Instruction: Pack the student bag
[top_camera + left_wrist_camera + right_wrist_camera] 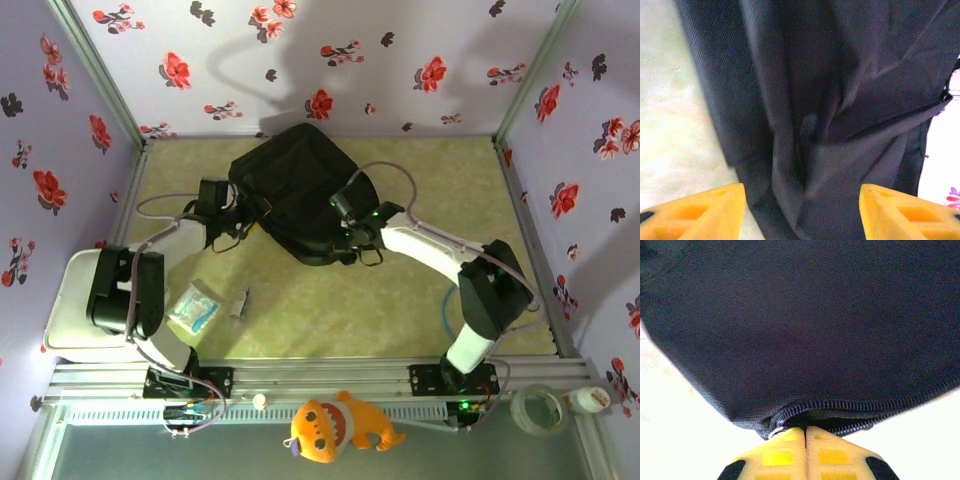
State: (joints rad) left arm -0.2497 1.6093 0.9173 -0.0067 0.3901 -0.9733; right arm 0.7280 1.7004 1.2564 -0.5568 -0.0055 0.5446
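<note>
**A:** Where is the student bag sitting?

**B:** It's lying at the far middle of the surface. The right gripper is pinching tight on its zip edge. The left gripper is standing wide at the bag's left side, holding nothing.

**A:** What's worrying you?

**B:** With that side unheld, I'm guessing a pull is going to drag the soft bag along or jam the zip.

**A:** Anything inside?

**B:** The zip is gaping only a slit, so I'm not able to tell. A clear packet is lying outside the bag, near left, holding something blue and white.
</note>
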